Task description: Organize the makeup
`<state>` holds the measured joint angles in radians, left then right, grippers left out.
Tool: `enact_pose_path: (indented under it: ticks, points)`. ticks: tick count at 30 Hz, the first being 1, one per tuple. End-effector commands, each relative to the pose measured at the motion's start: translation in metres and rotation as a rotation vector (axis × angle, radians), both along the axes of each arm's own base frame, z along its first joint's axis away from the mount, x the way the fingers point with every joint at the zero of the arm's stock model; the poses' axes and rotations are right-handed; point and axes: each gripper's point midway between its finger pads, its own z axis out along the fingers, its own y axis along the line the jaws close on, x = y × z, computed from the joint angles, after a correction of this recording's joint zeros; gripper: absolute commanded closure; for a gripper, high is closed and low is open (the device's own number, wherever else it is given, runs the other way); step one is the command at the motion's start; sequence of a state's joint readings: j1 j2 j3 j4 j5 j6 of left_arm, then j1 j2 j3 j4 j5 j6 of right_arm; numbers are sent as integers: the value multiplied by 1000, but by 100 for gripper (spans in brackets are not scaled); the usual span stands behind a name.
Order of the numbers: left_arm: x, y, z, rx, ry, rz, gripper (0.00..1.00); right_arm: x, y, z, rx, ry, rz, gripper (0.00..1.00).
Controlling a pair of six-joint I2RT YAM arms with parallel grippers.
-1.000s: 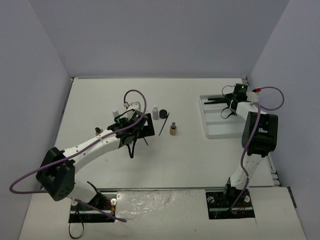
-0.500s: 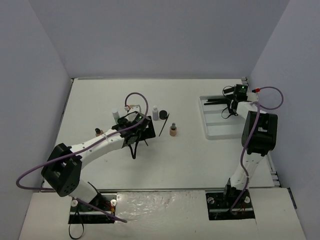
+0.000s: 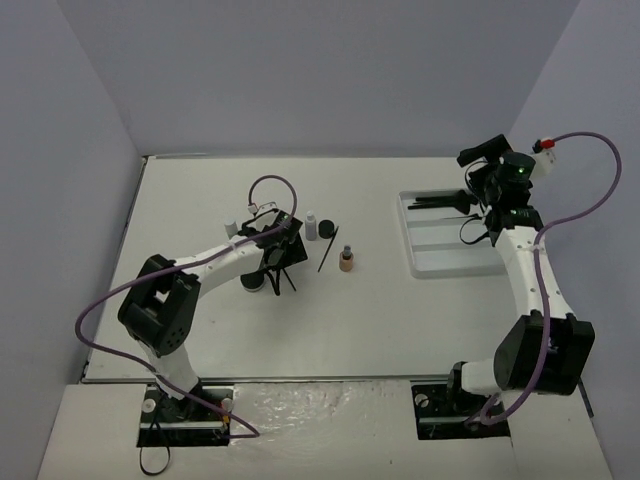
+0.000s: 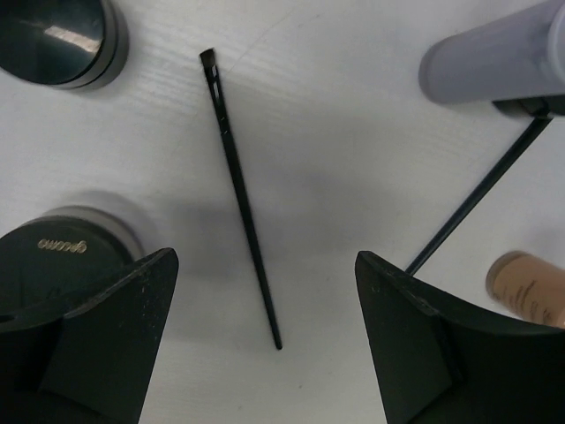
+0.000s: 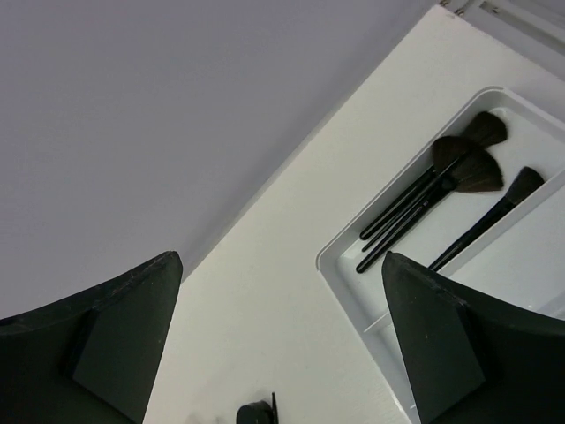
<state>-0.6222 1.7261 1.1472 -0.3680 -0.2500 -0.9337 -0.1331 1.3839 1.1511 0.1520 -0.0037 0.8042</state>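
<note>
The left gripper (image 4: pixel 265 256) hangs over the left-centre of the table (image 3: pixel 180 200), jaws spread wide and gripping nothing. A thin black brush (image 4: pixel 240 190) lies flat between its fingers (image 4: pixel 97 344), touching neither.

Its wrist camera shows two round black jars left of that brush. The plain-lidded jar (image 4: pixel 57 40) sits farther off. The lettered jar (image 4: pixel 66 256) is partly behind the left finger and carries a short gold word on its lid, too small to read for certain. From overhead only one jar shows clearly beside this gripper.

Right of the brush, the wrist view shows a clear-grey bottle (image 4: pixel 499 57), a second thin brush (image 4: pixel 472 203) slanting out from under it, and a tan bottle (image 4: pixel 530 287) nearest. The overhead view adds a third black jar (image 3: pixel 327 229) just right of the grey bottle — three jars across the two views, two loose brushes, three bottles.

At the far right lies the white tray (image 3: pixel 450 262). Overhead, its contents are only dark lines. The right wrist camera shows four fan-headed brushes there: a cluster of three (image 5: pixel 424 199) in the farthest compartment and a single brush (image 5: pixel 494 216) beside them.

The right gripper (image 5: pixel 281 256) is raised over the tray's far right end, its jaws wide apart and empty.
</note>
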Motion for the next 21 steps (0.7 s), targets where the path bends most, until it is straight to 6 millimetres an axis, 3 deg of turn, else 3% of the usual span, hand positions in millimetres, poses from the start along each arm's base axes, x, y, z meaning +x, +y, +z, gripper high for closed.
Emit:
enact_pose_path:
  ticks: [1,9,16,21]
  points:
    - [28,-12,15,-48,-26,35,25,-8,39,-3,-64,14,116,6]
    - [34,-1,-5,-36,25,97,45,-35,83,-1,-141,18,242,6]
    - [32,4,-21,-3,70,102,60,-55,91,-5,-181,23,283,6]
    - [22,9,-38,31,126,107,79,-63,100,1,-201,1,327,6]
